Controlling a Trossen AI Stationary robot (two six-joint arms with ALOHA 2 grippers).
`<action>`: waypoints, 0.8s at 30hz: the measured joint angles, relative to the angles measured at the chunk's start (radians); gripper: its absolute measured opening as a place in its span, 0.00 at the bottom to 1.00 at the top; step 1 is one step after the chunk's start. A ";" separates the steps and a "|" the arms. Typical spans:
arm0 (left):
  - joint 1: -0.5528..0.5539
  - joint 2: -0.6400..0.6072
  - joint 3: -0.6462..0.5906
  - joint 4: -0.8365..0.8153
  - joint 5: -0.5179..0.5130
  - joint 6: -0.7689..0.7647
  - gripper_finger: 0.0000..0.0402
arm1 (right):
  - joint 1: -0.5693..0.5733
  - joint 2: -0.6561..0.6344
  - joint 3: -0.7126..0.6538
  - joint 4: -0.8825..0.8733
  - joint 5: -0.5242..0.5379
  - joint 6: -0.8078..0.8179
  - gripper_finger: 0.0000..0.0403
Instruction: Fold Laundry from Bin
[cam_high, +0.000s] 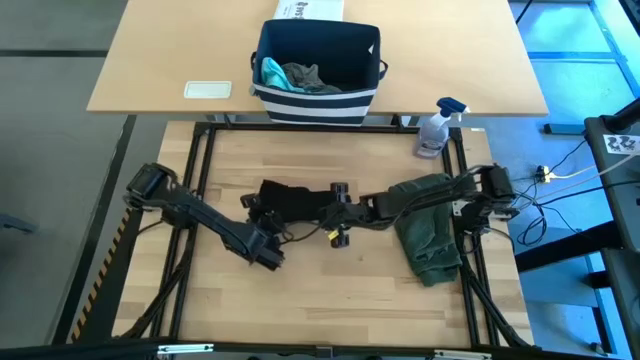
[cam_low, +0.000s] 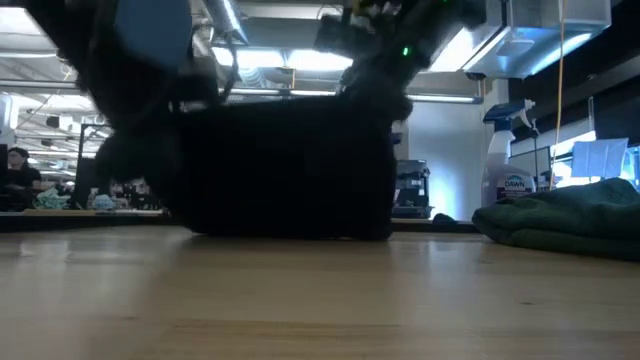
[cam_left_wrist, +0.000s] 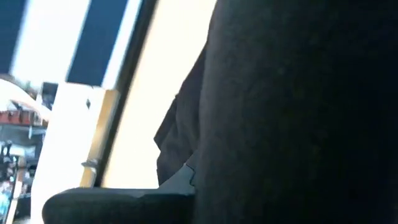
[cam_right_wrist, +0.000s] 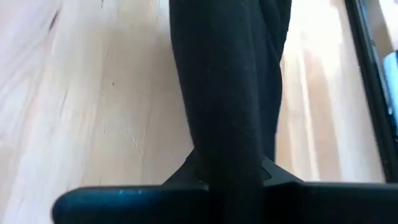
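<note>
Black garment: bunched and stretched between the two tools, over the middle of the wooden desk; in the low view it hangs as a dark mass whose bottom edge reaches the desk top.
Left tool: at the black garment's left end, near the desk's centre; the left wrist view is filled by the dark cloth lying against one finger; the jaws have closed on it.
Right tool: at the garment's right end, jaws closed, pinching the black cloth; in the right wrist view the cloth runs straight out from between the fingers.
Olive-green piece: folded heap near the desk's right edge, under the right arm; seen low at the right.
Bin: navy with white stripes, on the paler desk beyond the far edge; teal and grey cloth inside.
Spray bottle: upright by the far right corner.
White flat object: left of the bin.
</note>
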 joint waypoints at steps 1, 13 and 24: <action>0.003 -0.021 0.009 -0.001 -0.013 0.024 0.09 | 0.001 -0.013 0.013 -0.035 0.000 0.000 0.04; 0.124 -0.195 0.166 0.153 -0.069 0.523 0.09 | 0.084 -0.206 0.142 -0.392 0.059 0.076 0.04; 0.296 -0.197 0.304 0.594 0.123 1.118 0.09 | 0.180 -0.426 0.144 -0.616 0.179 0.325 0.04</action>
